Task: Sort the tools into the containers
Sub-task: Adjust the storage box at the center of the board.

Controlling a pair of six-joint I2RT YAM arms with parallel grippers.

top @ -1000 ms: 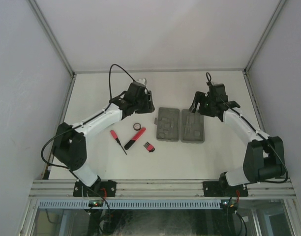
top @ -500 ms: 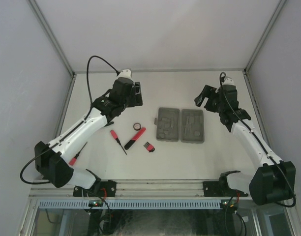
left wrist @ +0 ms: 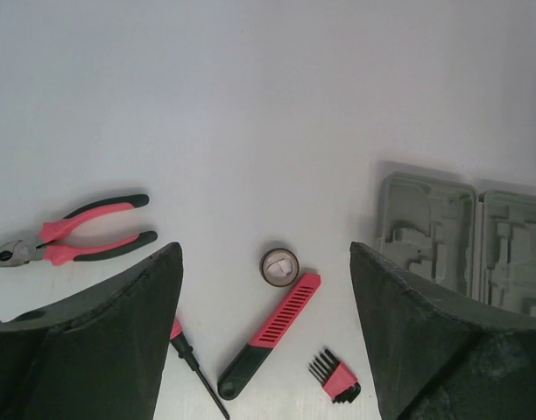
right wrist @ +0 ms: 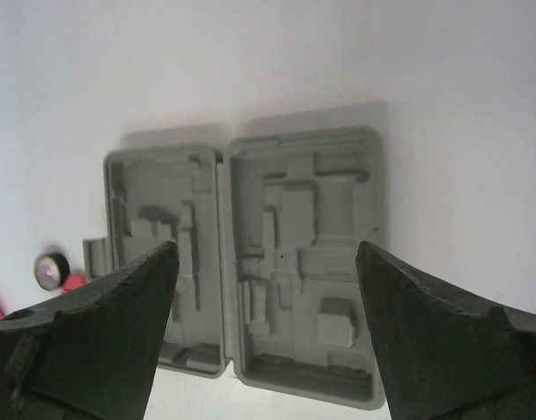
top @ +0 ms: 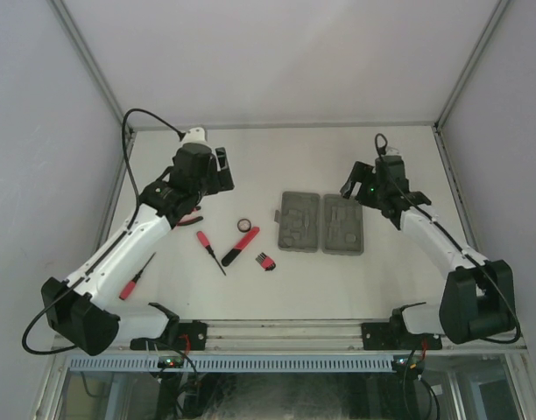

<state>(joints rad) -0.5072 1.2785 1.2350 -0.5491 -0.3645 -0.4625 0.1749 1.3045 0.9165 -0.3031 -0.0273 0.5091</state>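
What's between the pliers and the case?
Just the black ring, the red-and-black tool, the hex key set and a red-handled screwdriver between pliers and case; the rest is bare table. Clearest in left wrist view.

A white flat table (top: 338, 280) carries an open grey plastic hinged tool case (top: 320, 222) at its centre. Left of it lie a small black ring (top: 244, 226), a longer red-and-black tool (top: 240, 246), a red-black hex key set (top: 264, 260) and a thin red-handled screwdriver (top: 210, 251). Red-handled pliers (left wrist: 71, 241) lie further left, and a second red-handled screwdriver (top: 132, 282) lies near the left edge.
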